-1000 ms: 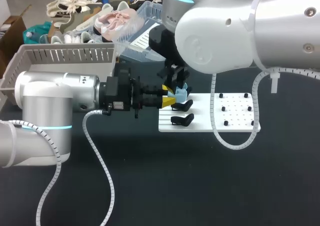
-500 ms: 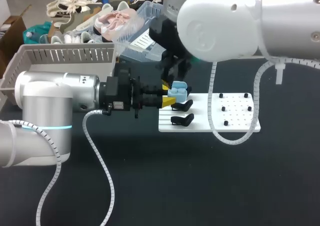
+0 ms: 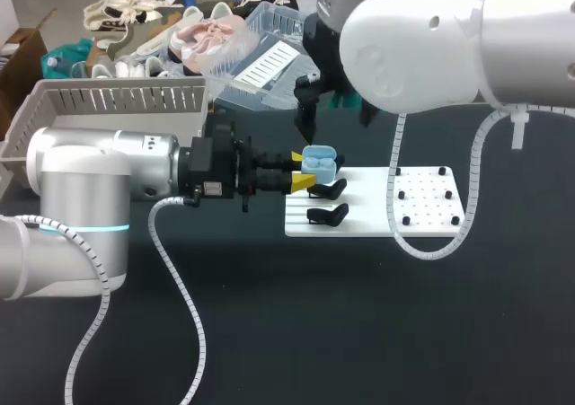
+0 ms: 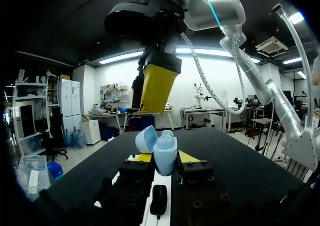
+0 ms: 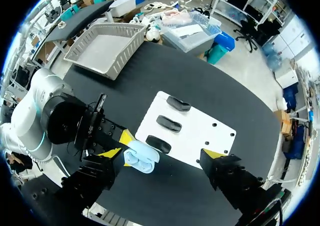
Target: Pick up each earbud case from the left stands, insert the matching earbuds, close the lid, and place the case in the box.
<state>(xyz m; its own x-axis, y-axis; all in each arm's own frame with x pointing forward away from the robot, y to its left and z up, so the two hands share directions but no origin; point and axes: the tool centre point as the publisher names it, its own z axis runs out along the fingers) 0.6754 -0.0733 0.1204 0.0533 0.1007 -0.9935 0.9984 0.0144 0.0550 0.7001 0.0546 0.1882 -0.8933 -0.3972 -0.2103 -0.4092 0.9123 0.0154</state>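
A light blue earbud case hangs just above the black stands at the left end of the white board. My left gripper is shut on it from the left. In the left wrist view the case sits between the yellow tips of that gripper with its lid tilted open. My right gripper hangs above and behind the case, open and holding nothing. The right wrist view looks down past its spread fingers onto the case.
Several small black pegs dot the right half of the white board. A grey slatted basket stands at the back left, behind my left arm. Dark tabletop lies in front of the board.
My right gripper has let go at the case, opened wide and risen up and back to the right. The left gripper and the case have stayed where they were.
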